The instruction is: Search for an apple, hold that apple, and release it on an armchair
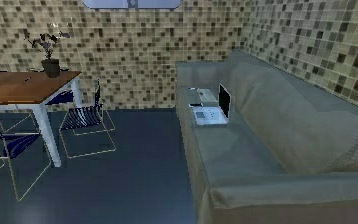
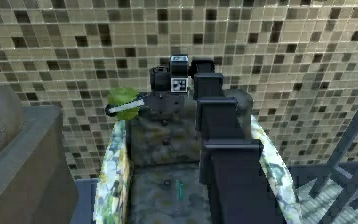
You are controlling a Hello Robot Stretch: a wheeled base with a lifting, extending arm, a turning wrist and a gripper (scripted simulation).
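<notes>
Gripper over armchair, at its far corner toward the arm side view's left. Green apple at fingers; held or resting, cannot tell.

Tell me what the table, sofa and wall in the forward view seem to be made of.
Table: likely wood, a warm brown streaked top; the white legs look painted.
Sofa: probably cloth, matte grey-green with soft rounded cushions.
Wall: mosaic tile, small squares in beige, brown and black; whether the finish is glossy is unclear.
</notes>
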